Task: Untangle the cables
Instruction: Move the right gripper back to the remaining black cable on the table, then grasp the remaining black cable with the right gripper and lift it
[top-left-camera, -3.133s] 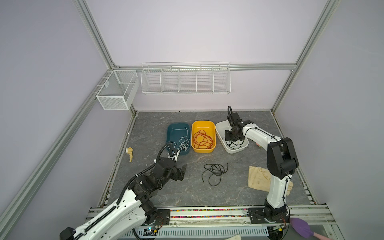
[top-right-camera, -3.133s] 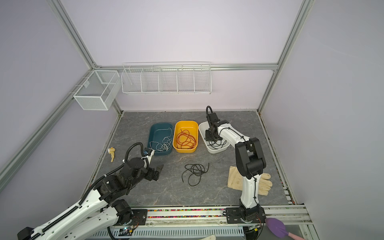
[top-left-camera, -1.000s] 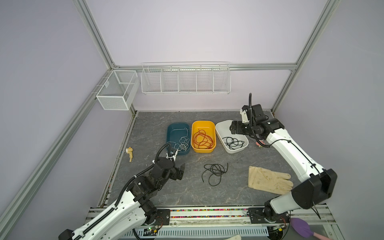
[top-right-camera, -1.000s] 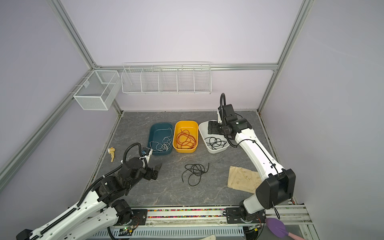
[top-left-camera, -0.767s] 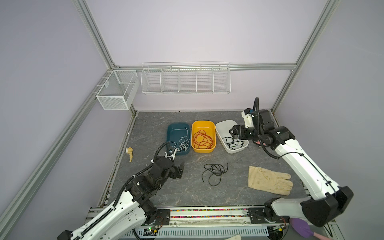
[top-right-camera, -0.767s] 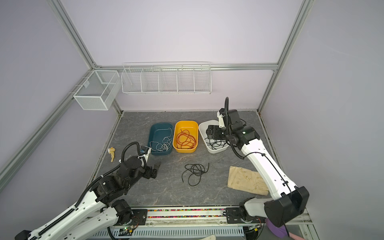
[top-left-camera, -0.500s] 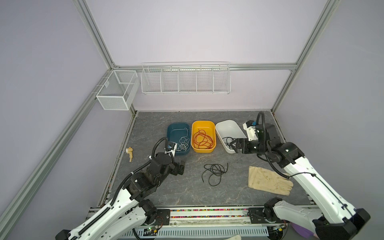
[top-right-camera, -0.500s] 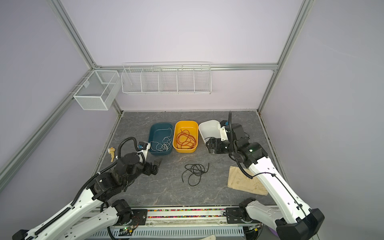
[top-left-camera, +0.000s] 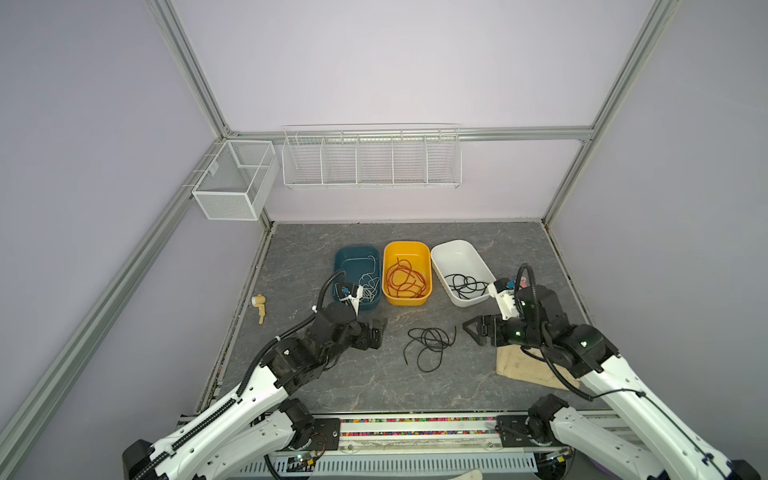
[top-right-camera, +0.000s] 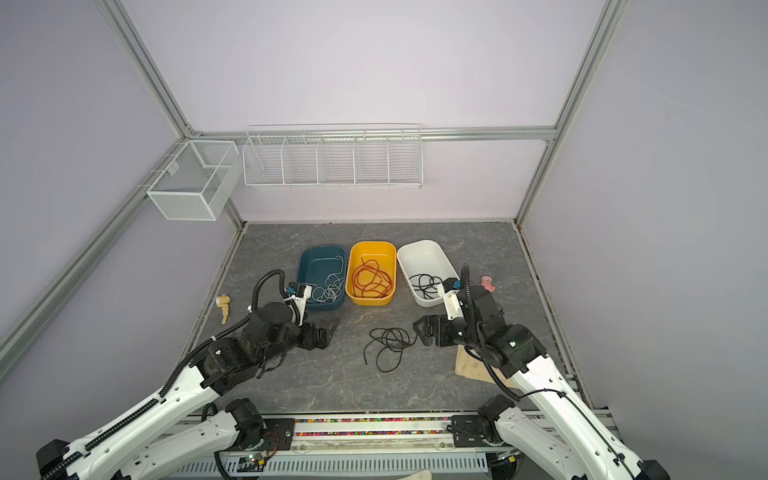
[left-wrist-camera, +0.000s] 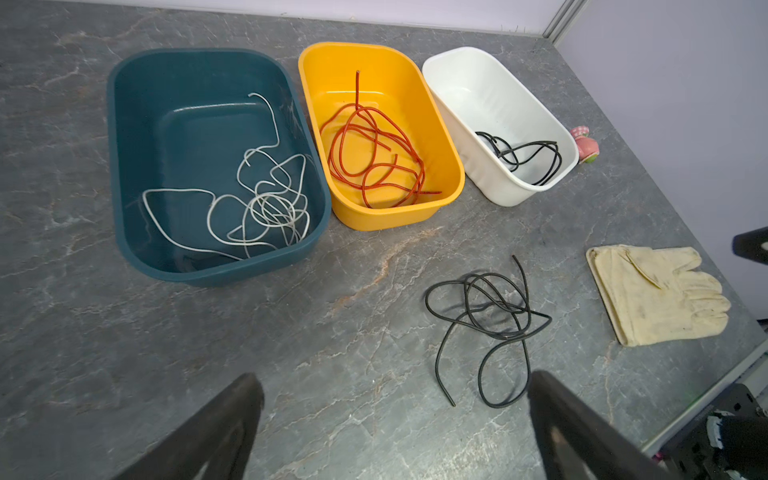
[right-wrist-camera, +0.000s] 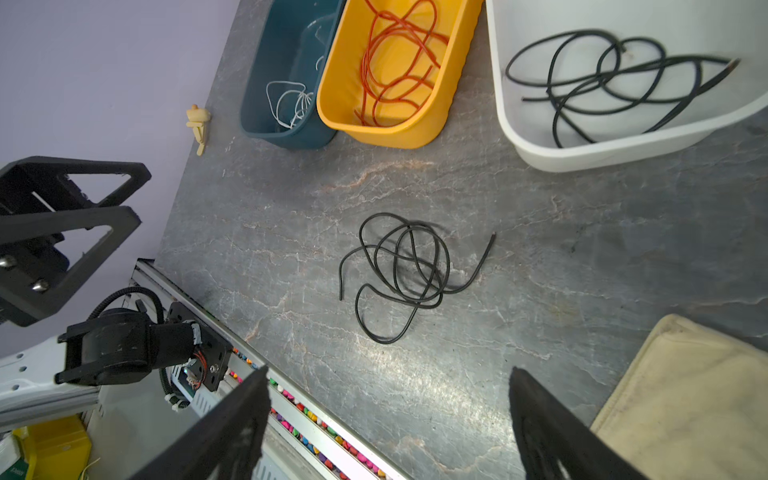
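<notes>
Two grippers facing each other, jaws spread.
In both top views the left gripper (top-left-camera: 379, 330) sits left of centre and the right gripper (top-left-camera: 471, 331) right of centre, tips pointing inward.

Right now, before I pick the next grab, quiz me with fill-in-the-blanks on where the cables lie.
The red cable lies in the ____ tub.
The white cable lies in the ____ tub.
The loose cable on the table is ____.
The left tool and right tool both stand ____.
Missing words: yellow, blue, black, open.
</notes>
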